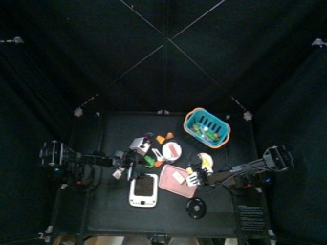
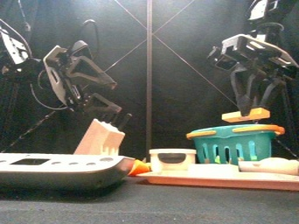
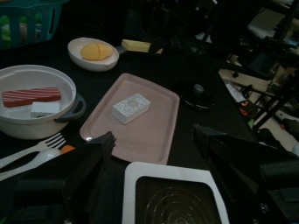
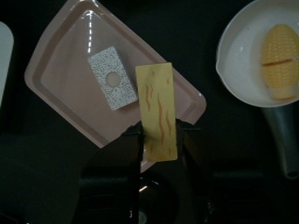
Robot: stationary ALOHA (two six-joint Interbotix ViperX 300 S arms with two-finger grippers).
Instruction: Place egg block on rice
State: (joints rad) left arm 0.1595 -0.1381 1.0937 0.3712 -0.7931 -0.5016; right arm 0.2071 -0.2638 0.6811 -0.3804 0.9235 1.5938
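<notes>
One egg block (image 4: 156, 105) between right gripper (image 4: 159, 144) jaws.

Top view: desk (image 1: 113, 129) is bare at its upper left, so there is room to pass there. Basket (image 1: 207, 127) blocks the upper right. White device (image 1: 143, 191) fills the lower left, with the pink tray (image 1: 181, 182) just beside it. Bowl (image 3: 17, 122) and pan (image 4: 247, 39) crowd the middle. Right fingers (image 2: 239, 94) hold the egg block (image 4: 158, 109) over the tray's edge, near the rice (image 4: 114, 77).

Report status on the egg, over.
Right gripper shut on egg block, over the tray. Rice bare, egg not yet placed. Left gripper open, by the white device. Nothing blocking.
</notes>
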